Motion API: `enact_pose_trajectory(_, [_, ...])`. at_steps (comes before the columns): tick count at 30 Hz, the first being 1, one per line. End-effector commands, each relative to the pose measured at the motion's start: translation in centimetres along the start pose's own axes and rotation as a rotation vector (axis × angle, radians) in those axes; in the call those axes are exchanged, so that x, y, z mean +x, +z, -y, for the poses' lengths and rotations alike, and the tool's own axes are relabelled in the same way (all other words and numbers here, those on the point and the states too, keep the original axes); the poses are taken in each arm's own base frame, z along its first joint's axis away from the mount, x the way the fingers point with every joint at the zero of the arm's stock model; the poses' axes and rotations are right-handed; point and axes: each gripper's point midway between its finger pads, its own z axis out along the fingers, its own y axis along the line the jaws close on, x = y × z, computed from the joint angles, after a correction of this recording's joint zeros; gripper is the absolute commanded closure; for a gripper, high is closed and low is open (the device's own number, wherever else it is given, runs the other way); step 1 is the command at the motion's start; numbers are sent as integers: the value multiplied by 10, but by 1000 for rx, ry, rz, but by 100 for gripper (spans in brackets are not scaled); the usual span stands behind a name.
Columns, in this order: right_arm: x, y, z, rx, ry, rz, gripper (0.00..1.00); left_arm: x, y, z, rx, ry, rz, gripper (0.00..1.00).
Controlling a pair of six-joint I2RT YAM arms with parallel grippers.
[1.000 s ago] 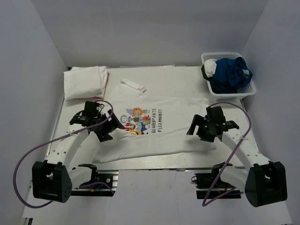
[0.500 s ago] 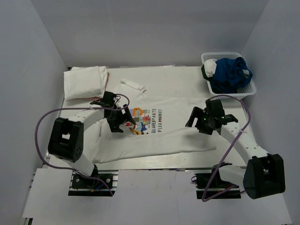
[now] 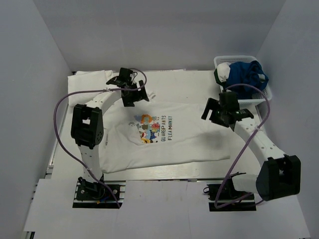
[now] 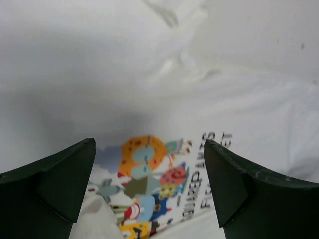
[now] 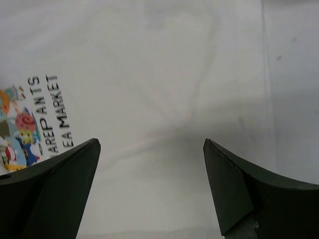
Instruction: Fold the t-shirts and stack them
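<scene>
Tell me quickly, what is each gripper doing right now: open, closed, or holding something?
Left gripper: open, holding nothing, over the printed t-shirt.
Right gripper: open, holding nothing, over the same shirt.

Between the dark green fingers (image 4: 55,184) of the left gripper (image 4: 149,147), the white t-shirt (image 3: 189,139) bears an orange, blue, red and yellow cartoon print (image 4: 144,169) with dark lettering (image 4: 197,189). Between the equally dark fingers (image 5: 249,194) of the right gripper (image 5: 152,144), it is plain white.
</scene>
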Motion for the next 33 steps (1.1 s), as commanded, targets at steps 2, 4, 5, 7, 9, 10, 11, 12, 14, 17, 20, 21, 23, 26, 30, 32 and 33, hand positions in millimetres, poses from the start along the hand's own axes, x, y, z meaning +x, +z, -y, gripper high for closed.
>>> enact_pose_trajectory(2, [-51,19,5,118,-87,97,10,-72,-27,-34,-267,75,198,0])
enact_pose_trajectory(4, [-73,18,-3,116,-102,136,10,-100,-39,-37,-338,75,244,0])
enact_pose_trajectory(5, [-78,26,-4,128,-107,135,10,-122,-47,-31,-334,67,290,0])
enact_pose_trajectory(7, [-98,29,-7,141,-103,188,10,-120,-19,-47,-363,71,220,0])
enact_pose_trajectory(9, [-99,42,-3,174,-107,171,10,-135,-11,-45,-332,82,232,2])
enact_pose_trajectory(10, [-108,45,-4,188,-108,185,10,-133,4,-53,-327,72,204,4])
enact_pose_trajectory(11, [-110,48,-4,190,-108,181,10,-135,10,-51,-310,73,207,7])
enact_pose_trajectory(12, [-108,54,-5,195,-113,164,10,-138,14,-56,-304,64,207,9])
enact_pose_trajectory(14, [-116,58,-7,200,-112,166,10,-145,23,-54,-251,60,226,12])
enact_pose_trajectory(17, [-119,67,-7,215,-108,143,10,-159,33,-54,-184,57,271,17])
enact_pose_trajectory(20, [-119,71,-8,221,-113,137,10,-171,48,-50,-123,63,300,19])
enact_pose_trajectory(21, [-116,74,-7,224,-113,129,10,-173,52,-47,-105,53,303,20])
enact_pose_trajectory(23, [-116,77,-6,230,-108,125,10,-177,61,-46,-60,45,309,22])
enact_pose_trajectory(26, [-112,83,-4,235,-108,106,10,-180,72,-49,-35,32,313,25])
enact_pose_trajectory(30, [-109,90,-3,249,-114,90,10,-177,87,-51,-14,25,309,30])
enact_pose_trajectory(32, [-109,95,-2,257,-114,84,10,-176,92,-51,-2,16,305,39])
enact_pose_trajectory(33, [-112,95,-2,260,-114,86,10,-175,92,-49,9,18,300,44])
